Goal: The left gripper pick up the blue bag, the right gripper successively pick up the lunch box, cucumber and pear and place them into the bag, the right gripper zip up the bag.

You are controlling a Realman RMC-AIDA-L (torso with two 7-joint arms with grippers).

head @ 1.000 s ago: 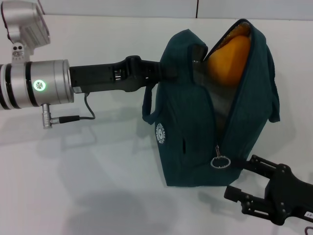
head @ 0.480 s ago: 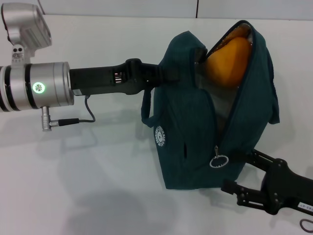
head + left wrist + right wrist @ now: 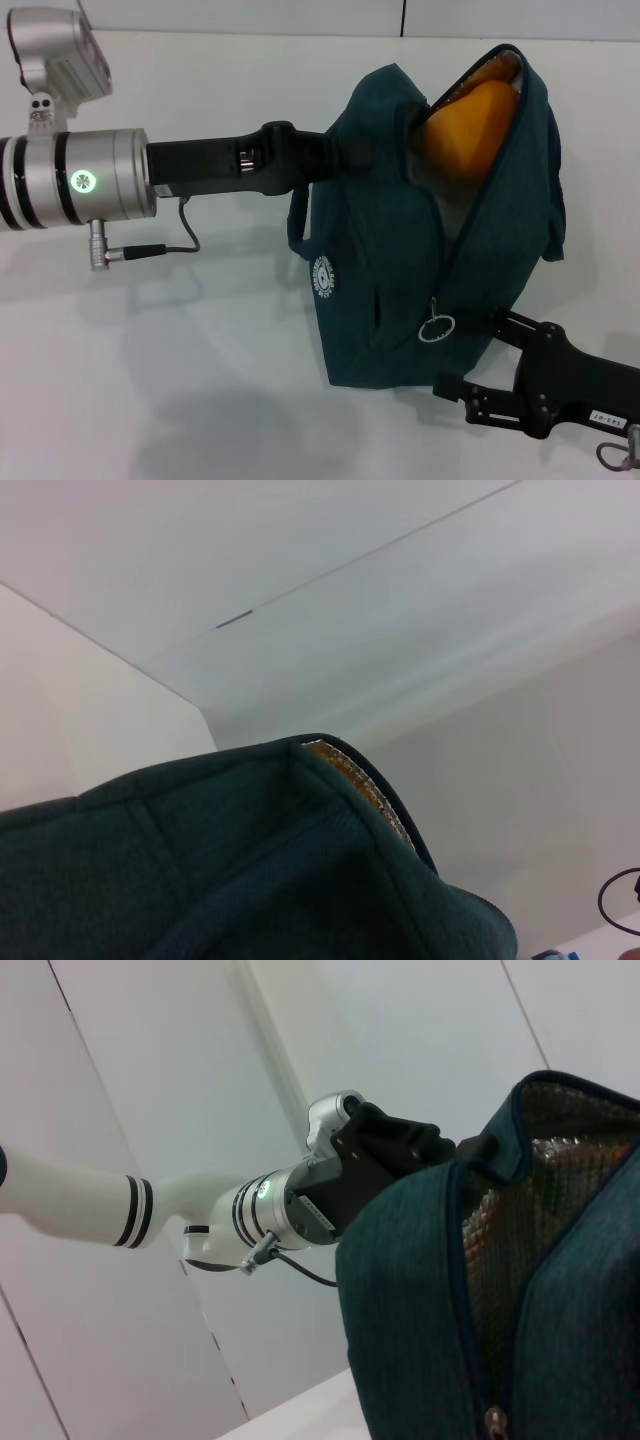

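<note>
My right gripper [image 3: 455, 392], fingers spread, sits just below the ring zip pull [image 3: 437, 328]; zipper runs up toward the pear [image 3: 470, 128]; my left gripper [image 3: 335, 160] clamps the blue bag [image 3: 400, 270].

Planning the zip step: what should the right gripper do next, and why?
Probably nudge the right gripper up to the ring zip pull and close on it: the blue bag, held by the left gripper, gapes open with the pear inside.
</note>
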